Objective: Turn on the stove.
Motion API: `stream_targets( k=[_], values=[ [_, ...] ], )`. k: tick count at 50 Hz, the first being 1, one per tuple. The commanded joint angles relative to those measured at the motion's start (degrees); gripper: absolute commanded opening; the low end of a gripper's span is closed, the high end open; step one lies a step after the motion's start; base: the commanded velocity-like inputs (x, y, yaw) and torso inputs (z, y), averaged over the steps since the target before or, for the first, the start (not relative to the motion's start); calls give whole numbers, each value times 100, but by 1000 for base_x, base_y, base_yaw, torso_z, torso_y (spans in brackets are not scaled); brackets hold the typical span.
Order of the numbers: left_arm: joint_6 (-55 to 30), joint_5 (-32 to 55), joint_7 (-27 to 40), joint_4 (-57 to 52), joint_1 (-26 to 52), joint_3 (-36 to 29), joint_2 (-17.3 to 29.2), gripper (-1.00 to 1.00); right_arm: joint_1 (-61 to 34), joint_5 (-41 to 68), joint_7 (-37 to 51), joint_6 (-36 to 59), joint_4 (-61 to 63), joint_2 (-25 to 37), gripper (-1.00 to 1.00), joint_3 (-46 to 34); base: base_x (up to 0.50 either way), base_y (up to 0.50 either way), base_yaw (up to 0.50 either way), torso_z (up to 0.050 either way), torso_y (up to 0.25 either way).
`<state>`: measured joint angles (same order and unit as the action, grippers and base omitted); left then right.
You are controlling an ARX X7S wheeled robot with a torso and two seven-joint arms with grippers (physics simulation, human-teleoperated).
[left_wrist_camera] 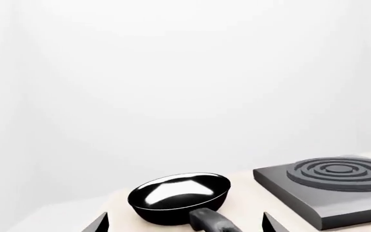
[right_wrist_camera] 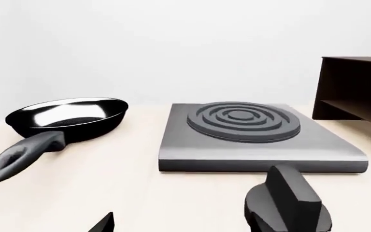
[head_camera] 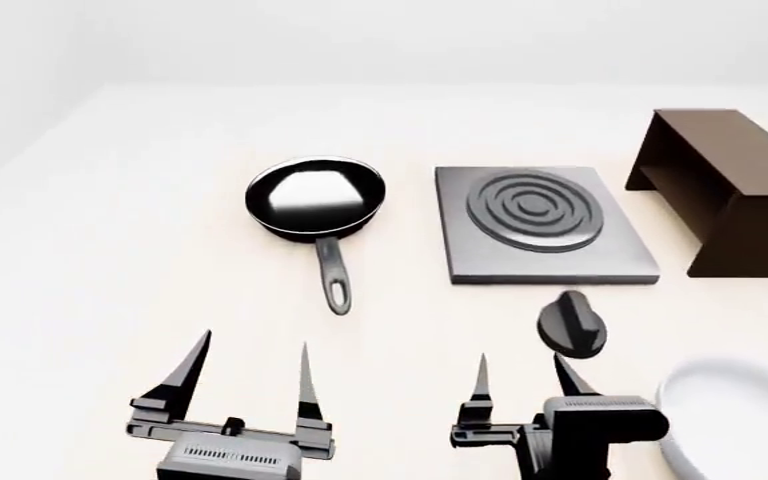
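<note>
The stove (head_camera: 544, 225) is a flat grey square hotplate with concentric rings, at the middle right of the table. Its black round knob (head_camera: 572, 325) lies apart from it, just in front. My right gripper (head_camera: 523, 362) is open and empty, and its right fingertip sits just short of the knob. In the right wrist view the knob (right_wrist_camera: 289, 203) is close ahead, with the stove (right_wrist_camera: 250, 133) behind it. My left gripper (head_camera: 253, 345) is open and empty, in front of the pan handle. The stove also shows in the left wrist view (left_wrist_camera: 334, 186).
A black frying pan (head_camera: 315, 198) lies left of the stove, its handle pointing toward me. A dark brown wooden shelf (head_camera: 724, 185) stands right of the stove. A white round rim (head_camera: 724, 400) shows at the bottom right, beside my right arm.
</note>
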<state>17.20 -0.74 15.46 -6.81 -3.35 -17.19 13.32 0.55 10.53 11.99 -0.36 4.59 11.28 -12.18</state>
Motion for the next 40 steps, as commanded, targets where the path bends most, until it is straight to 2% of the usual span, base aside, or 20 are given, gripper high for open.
stream_targets(
  k=[1,20,23,34,40],
  values=[
    [-39,12,34,-42,-3,-30,26,100,9,33,57,43,88,36,100,-16,336,0,0,0,0],
    [-44,56,76,-31,15,-74,70,100,33,85,110,39,161,83,100,-69,339,0,0,0,1],
    [-93,57,88,-89,1,-80,78,100,91,105,120,87,332,107,100,-108,0,0,0,0,0],
    [-104,113,92,-26,42,-112,87,100,389,258,338,921,1528,273,100,-208,0,0,0,0,0],
    [-131,247,58,16,56,-119,93,100,305,271,457,1680,2021,407,100,-312,0,0,0,0,0]
  ],
)
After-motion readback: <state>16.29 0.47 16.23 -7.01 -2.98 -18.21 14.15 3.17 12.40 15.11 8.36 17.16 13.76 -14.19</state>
